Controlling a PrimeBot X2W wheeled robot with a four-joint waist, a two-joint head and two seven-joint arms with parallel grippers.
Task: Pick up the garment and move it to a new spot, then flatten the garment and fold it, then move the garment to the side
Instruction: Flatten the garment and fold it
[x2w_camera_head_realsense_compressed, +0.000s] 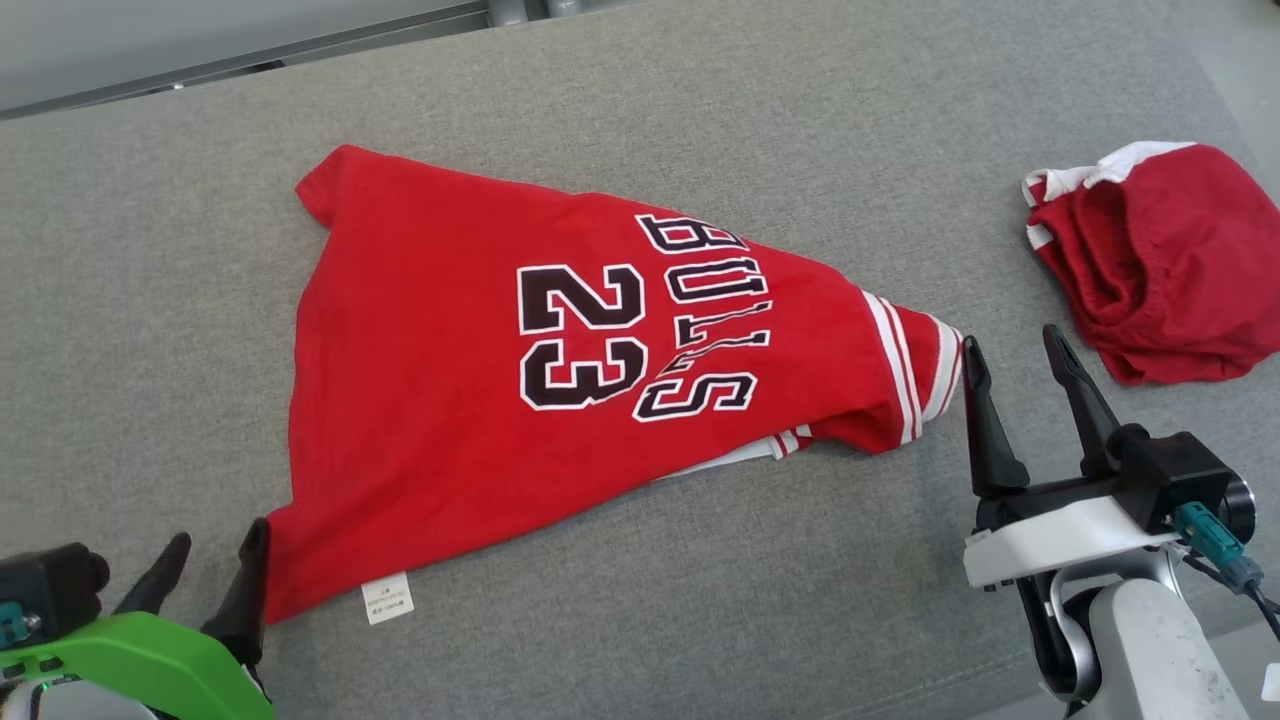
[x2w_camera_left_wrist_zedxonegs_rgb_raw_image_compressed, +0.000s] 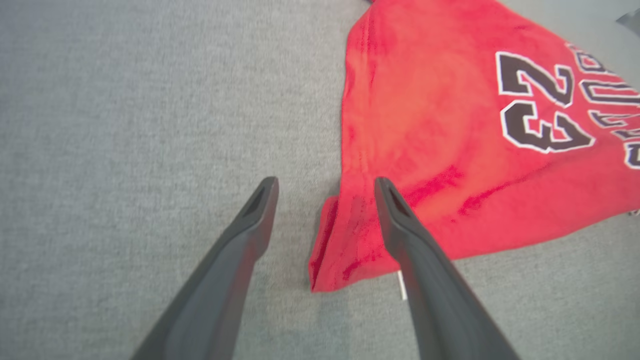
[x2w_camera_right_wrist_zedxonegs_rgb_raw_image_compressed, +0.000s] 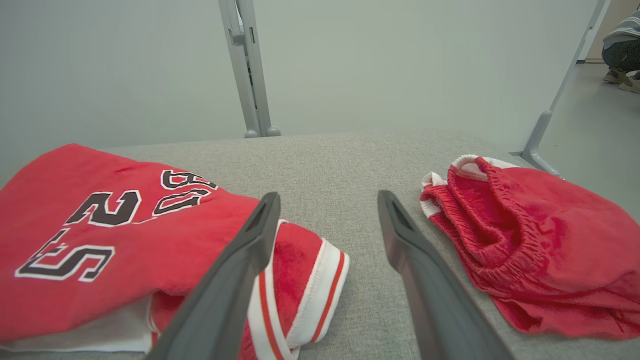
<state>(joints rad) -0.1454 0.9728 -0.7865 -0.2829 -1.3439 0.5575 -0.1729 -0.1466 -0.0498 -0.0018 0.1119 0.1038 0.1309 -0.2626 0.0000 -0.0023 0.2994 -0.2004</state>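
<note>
- Left gripper (x2w_camera_head_realsense_compressed: 218, 540) spread wide, clamping nothing, low at the near left corner of the jersey (x2w_camera_head_realsense_compressed: 450, 400); inner finger right against the red hem in head view.
- From the left wrist: that corner lying partly between the fingers, one finger crossing in front of the cloth; touching or not, impossible to tell.
- Right gripper (x2w_camera_head_realsense_compressed: 1012, 342) likewise wide and empty, tips just beside the striped sleeve end.
- Jersey spread on the grey cushion (x2w_camera_head_realsense_compressed: 700, 100), "23" and lettering up, white label (x2w_camera_head_realsense_compressed: 387, 598) poking out at the near hem.
- Whole jersey outline in head view; left wrist view cropped through the lettering.
- From the right wrist, closer detail: a white inner layer under the sleeve, red shorts (x2w_camera_right_wrist_zedxonegs_rgb_raw_image_compressed: 540, 235) apart from the jersey on the robot's right, a grey post (x2w_camera_right_wrist_zedxonegs_rgb_raw_image_compressed: 247, 65) beyond the cushion, a person's foot (x2w_camera_right_wrist_zedxonegs_rgb_raw_image_compressed: 612, 76) at the far upper corner.
</note>
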